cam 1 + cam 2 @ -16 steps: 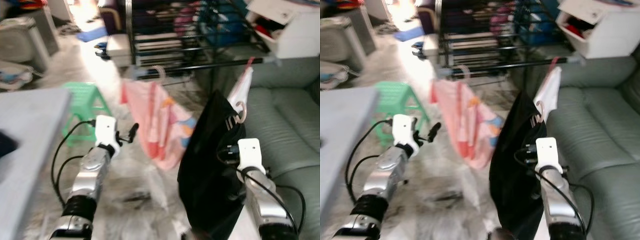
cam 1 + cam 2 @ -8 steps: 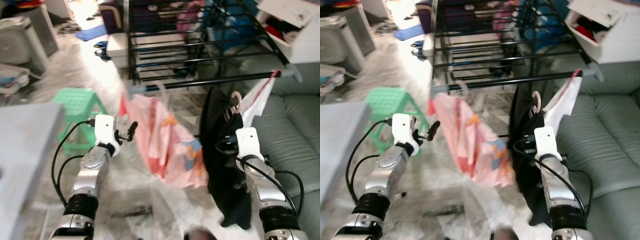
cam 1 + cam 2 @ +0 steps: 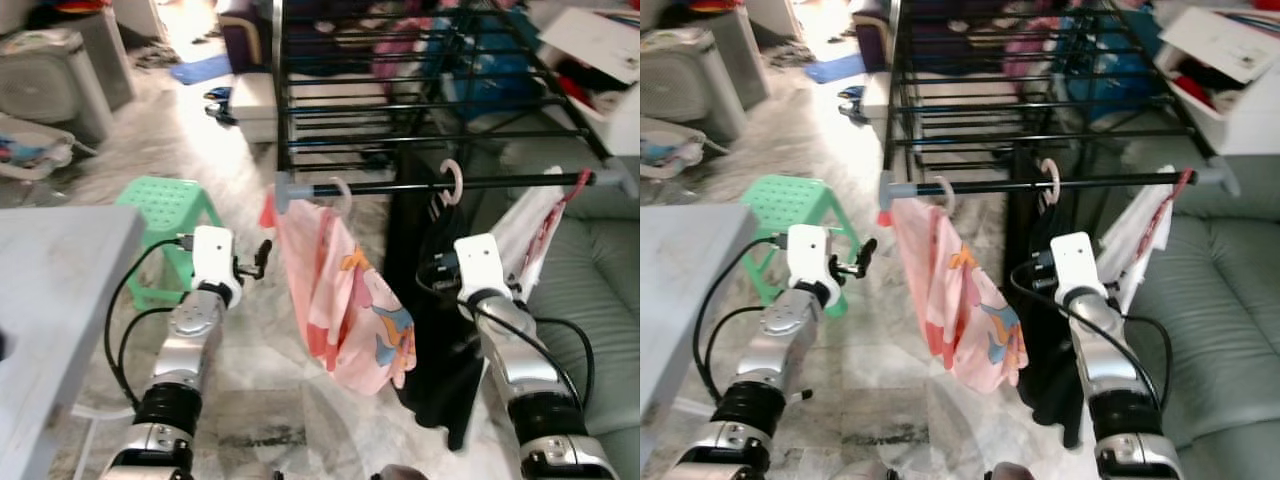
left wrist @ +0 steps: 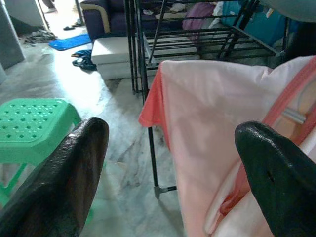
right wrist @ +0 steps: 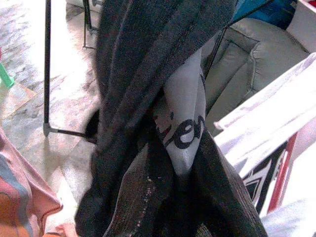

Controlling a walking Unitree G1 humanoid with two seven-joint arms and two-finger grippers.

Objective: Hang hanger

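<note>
Left eye view first, operator: take the rail (image 3: 400,186) as your landmark. Nearest you, below the rail, your right gripper (image 3: 440,268) sits pressed into the black garment (image 3: 432,330); whether its fingers are spread or closed cannot be told, since cloth hides them. Your left gripper (image 3: 262,256) hovers below the rail's left end, jaws wide and empty, beside the pink garment (image 3: 340,300). Further off, the hanger hook (image 3: 452,178) appears looped over the rail, directly above the right gripper, with the garment's length falling straight down from it. Judgement: the right arm is nearer; any release calls for confirming the hook is seated.
</note>
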